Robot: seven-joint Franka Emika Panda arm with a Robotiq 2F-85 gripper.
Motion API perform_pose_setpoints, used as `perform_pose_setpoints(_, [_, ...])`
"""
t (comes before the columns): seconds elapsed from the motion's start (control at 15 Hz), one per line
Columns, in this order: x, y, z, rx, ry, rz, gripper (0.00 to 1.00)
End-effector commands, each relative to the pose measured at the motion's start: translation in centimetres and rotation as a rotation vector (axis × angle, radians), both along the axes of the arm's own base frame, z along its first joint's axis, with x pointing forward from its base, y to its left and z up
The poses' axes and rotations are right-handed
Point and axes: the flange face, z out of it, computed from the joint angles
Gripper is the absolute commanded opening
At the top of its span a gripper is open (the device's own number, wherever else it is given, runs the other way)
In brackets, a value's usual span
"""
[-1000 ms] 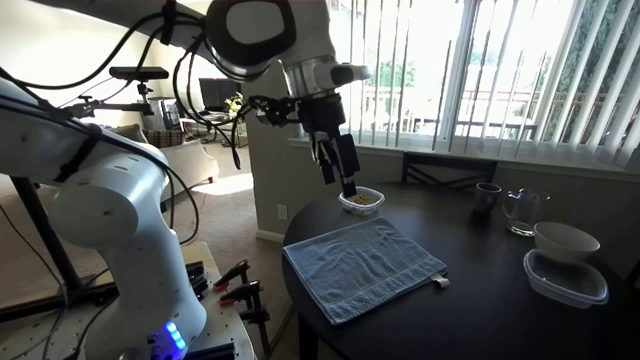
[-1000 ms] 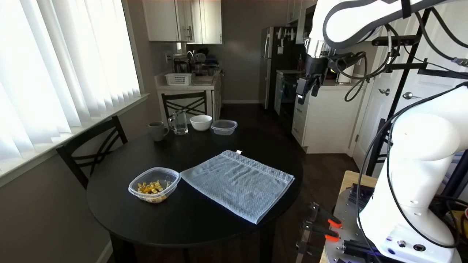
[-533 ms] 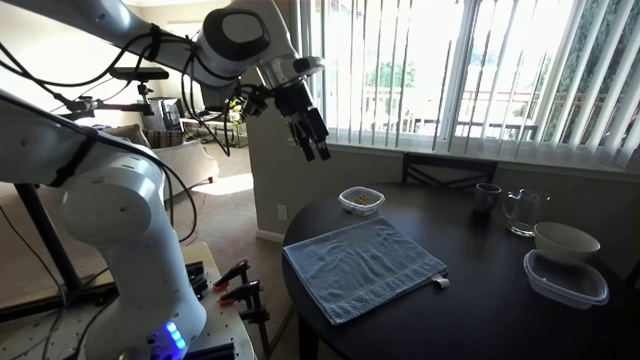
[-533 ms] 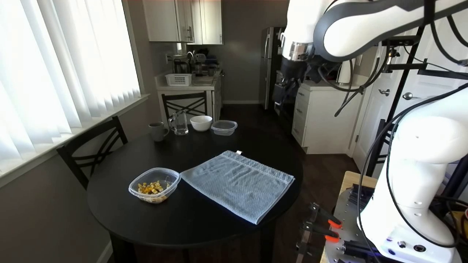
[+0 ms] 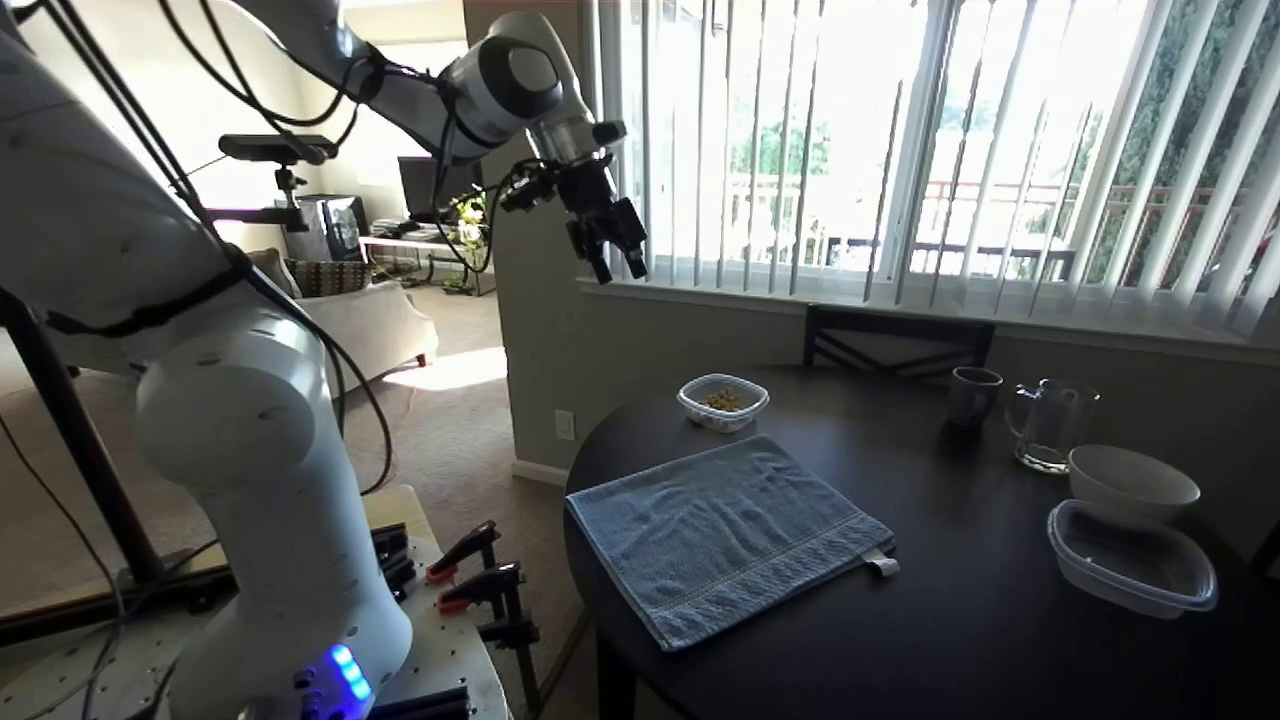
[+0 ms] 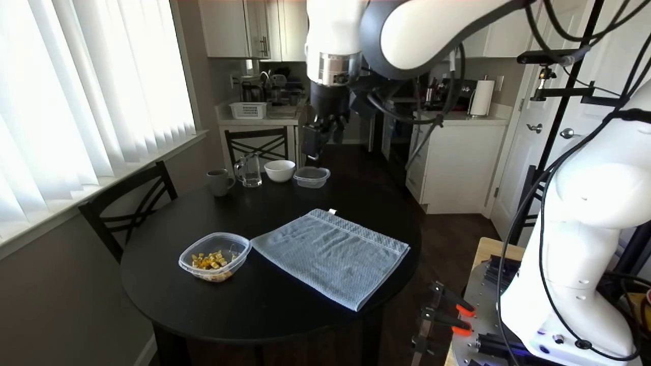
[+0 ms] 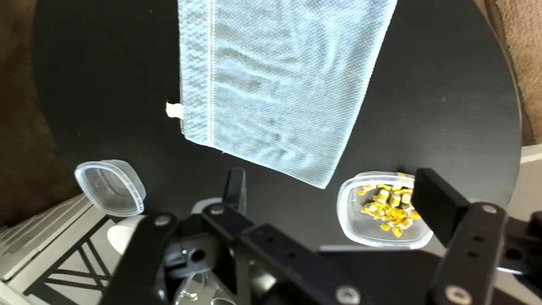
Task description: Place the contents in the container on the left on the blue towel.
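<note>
We have the gripper (image 7: 332, 186) hanging in the air above the table, fingers (image 7: 439, 205) spread wide, nothing held. The tub (image 7: 345, 212) is clear plastic, squarish with rounded corners and a pale rim, yellow and whitish bits (image 7: 391, 209) inside. We see it sitting upright, well below the gripper; in the wrist view a finger hides part of its right edge. Towel (image 7: 288, 84), grey-blue and lightly rumpled, lies past the fingertips in that view, one corner just beside the tub. By the opposite finger we mark the other tub (image 7: 111, 188), then a white bowl (image 6: 279, 172), a glass mug (image 6: 249, 173) and a grey mug (image 6: 217, 183). All on a dark round table (image 6: 285, 320). Farther out from the gripper: chair (image 5: 900, 322), blinds (image 6: 86, 91), white cabinets (image 6: 294, 30).
</note>
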Motion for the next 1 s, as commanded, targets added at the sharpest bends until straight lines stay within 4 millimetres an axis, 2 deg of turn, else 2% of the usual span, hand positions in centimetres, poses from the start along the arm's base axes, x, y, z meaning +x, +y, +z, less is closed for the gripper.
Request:
perform_pose_setpoints(0.0, [6.3,3.0,-0.9,0.009,0.089,0.022,1.00])
perform_pose_setpoints(0.2, [11.2,4.5,-1.9,-0.020,0.070,0.080,1.00])
perform_pose_setpoints(0.33, [14.8,4.6,-3.4,-0.034,0.057,0.109,1.00])
perform_pose_setpoints(0.47, [17.9,4.7,-6.8,-0.057,0.095,0.125,1.00])
perform_pose_setpoints(0.67, [22.0,3.9,-13.3,-0.036,0.177,0.098,1.00])
perform_pose_setpoints(0.8, [23.7,3.6,-16.5,-0.005,0.211,0.086,1.00])
perform_pose_setpoints(0.93, [24.6,3.5,-18.4,0.047,0.233,0.080,1.00])
